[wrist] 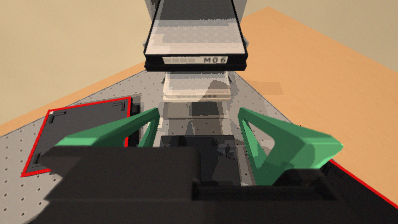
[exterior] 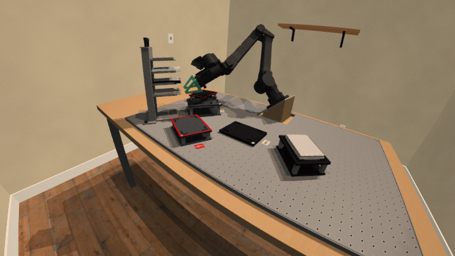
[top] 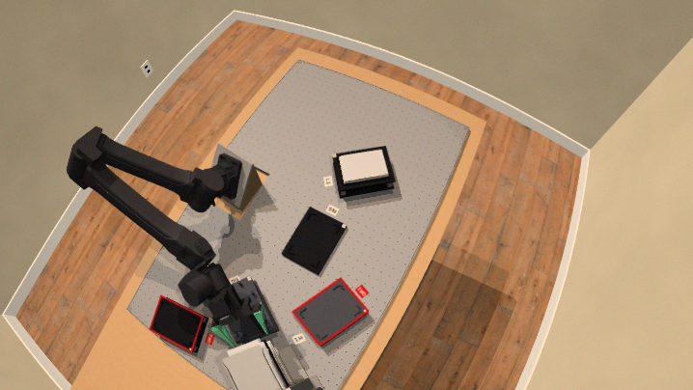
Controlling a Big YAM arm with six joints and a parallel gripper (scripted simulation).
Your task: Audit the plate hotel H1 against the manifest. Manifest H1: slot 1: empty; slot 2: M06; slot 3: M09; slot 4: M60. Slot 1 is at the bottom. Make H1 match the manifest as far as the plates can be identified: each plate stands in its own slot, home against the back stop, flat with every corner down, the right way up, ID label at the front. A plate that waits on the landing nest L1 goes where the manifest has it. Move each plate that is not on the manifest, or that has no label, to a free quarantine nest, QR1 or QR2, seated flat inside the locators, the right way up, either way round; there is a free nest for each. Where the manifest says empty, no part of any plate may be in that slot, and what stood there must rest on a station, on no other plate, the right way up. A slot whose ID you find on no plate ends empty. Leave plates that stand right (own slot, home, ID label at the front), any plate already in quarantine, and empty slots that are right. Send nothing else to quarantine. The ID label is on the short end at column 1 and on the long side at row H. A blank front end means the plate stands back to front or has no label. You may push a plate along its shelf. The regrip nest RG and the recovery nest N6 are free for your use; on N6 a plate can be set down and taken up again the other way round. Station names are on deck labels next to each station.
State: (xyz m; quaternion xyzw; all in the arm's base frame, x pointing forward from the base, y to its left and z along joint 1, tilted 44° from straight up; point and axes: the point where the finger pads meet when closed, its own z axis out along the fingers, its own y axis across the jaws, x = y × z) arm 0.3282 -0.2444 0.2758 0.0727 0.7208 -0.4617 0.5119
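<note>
The plate hotel H1 is a grey tower of shelves at the table's left end; it also shows at the lower edge of the overhead view (top: 252, 363). In the wrist view a black-framed plate labelled M06 (wrist: 196, 60) faces me from one shelf. A pale plate (wrist: 196, 91) sits on the shelf below it, and I cannot read its label. My gripper (wrist: 198, 111) with green fingers is open and empty. It hovers above the regrip nest (exterior: 203, 104), pointing at the hotel front (top: 242, 327). A white-topped plate (top: 363, 167) (exterior: 303, 147) rests on the landing nest L1.
Two red-edged quarantine nests stand empty, one each side of the gripper (top: 330, 311) (top: 177, 322). The flat black recovery nest N6 (top: 315, 239) lies mid-table. The arm's wooden wedge base (top: 242, 183) stands at the table's far edge.
</note>
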